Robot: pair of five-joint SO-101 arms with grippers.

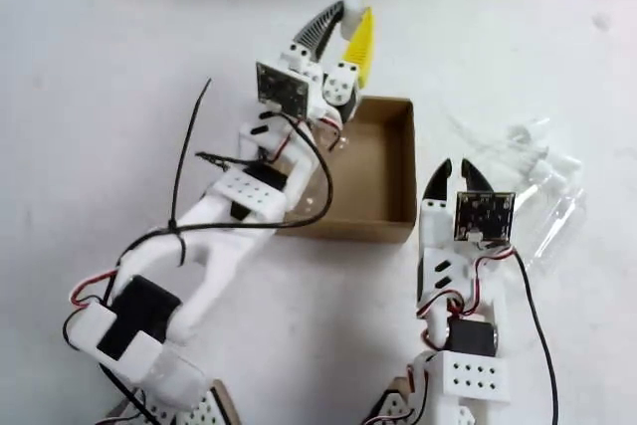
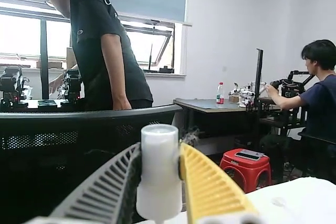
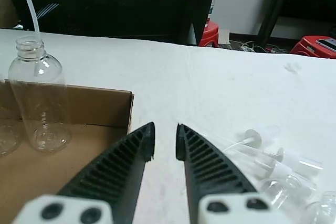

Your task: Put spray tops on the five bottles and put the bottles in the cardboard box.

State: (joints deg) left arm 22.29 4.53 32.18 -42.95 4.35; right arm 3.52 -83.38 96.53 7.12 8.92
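My left gripper (image 1: pixel 353 15) is raised above the far edge of the cardboard box (image 1: pixel 383 161), shut on a white spray top (image 2: pixel 159 182) between its grey and yellow fingers. The top's thin tube (image 3: pixel 27 3) hangs down into the neck of a clear bottle (image 3: pixel 41 98) standing upright inside the box (image 3: pixel 89 106). A second clear bottle (image 3: pixel 5 129) stands beside it in the box. My right gripper (image 1: pixel 453 178) rests just right of the box's near corner, open by a narrow gap with nothing between its black fingers (image 3: pixel 131 156).
Several loose clear bottles and spray tops (image 1: pixel 532 176) lie in a heap on the white table right of the box, close to my right gripper (image 3: pixel 164 140). The left arm's body and cables (image 1: pixel 249 196) stretch over the box's left side.
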